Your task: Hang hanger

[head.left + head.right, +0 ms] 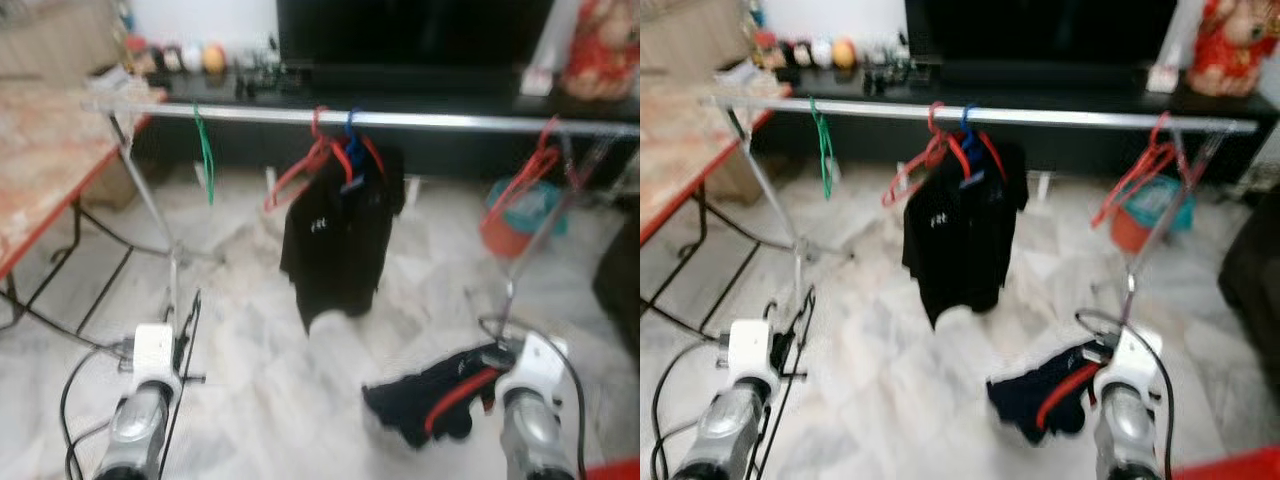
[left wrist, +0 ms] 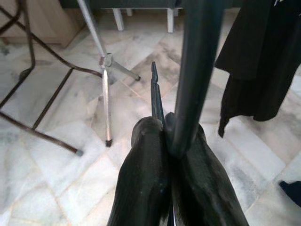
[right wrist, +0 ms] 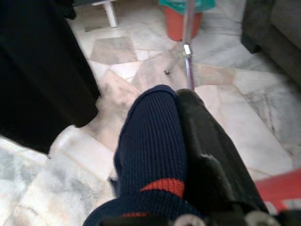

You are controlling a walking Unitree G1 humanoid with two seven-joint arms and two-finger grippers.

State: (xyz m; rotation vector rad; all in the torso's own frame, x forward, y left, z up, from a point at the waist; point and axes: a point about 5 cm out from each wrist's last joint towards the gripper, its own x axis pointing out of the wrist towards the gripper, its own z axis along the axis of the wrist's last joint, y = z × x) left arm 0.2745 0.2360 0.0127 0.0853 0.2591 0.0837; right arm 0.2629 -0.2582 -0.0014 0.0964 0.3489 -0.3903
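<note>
A silver clothes rail (image 1: 430, 121) runs across the room ahead. On it hang a green hanger (image 1: 205, 155), red hangers (image 1: 308, 168), a black shirt (image 1: 340, 240) on a blue hanger, and another red hanger (image 1: 525, 180) at the right. Low at the left, my left gripper (image 2: 164, 125) is shut on a thin black hanger (image 1: 188, 335), whose bar (image 2: 193, 70) rises past the fingers. Low at the right, my right gripper (image 3: 176, 94) is shut on a dark navy garment with a red stripe (image 1: 430, 395), which drapes over one finger (image 3: 150, 141).
A table with an orange edge (image 1: 40, 150) stands at the left, and the rack's leg (image 1: 165, 240) is beside it. An orange bucket (image 1: 510, 220) sits under the rail's right end. A dark sofa (image 1: 620, 270) is at the far right and a black TV cabinet (image 1: 400, 85) behind.
</note>
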